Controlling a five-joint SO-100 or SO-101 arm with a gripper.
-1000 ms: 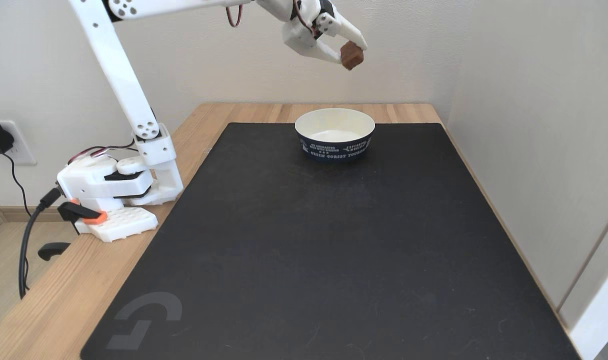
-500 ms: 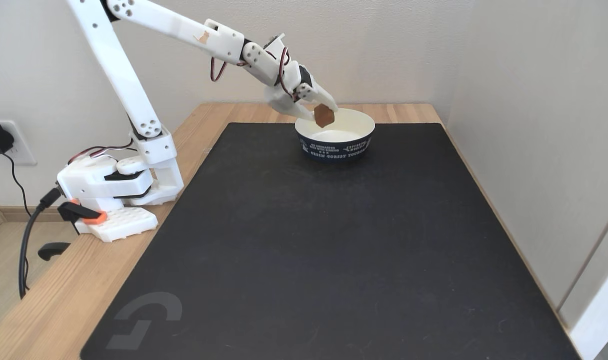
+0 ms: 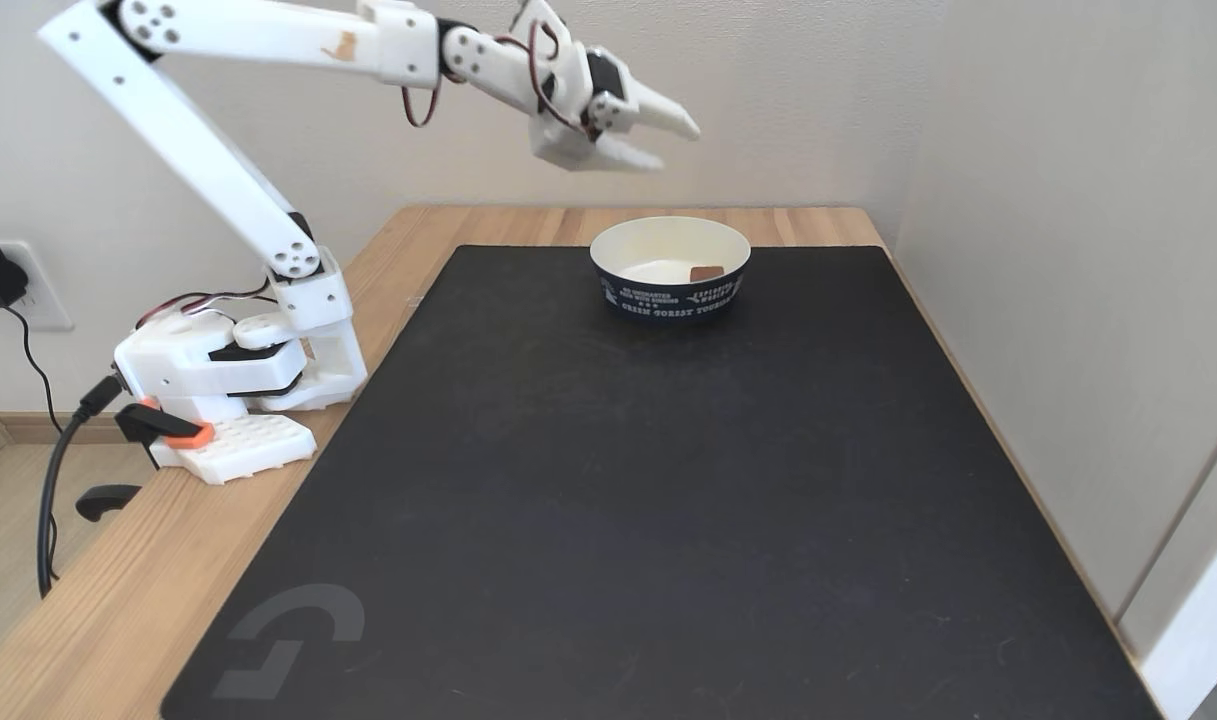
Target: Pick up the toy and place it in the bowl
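Toy point(image 3: 707, 272) lies in bowl point(image 3: 670, 266), near tabletop's far edge. Tool point(image 3: 673, 143) is above it, fingers apart, empty.

The white arm reaches out high, its claw point(image 3: 673, 142) parted and empty.

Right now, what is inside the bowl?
The toy lies inside the bowl, toward its right side in the fixed view. The near rim hides the toy's lower part and the floor there.

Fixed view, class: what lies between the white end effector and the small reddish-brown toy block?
Nothing: the end effector hangs open above the navy paper bowl, and only bare air separates it from the block inside.
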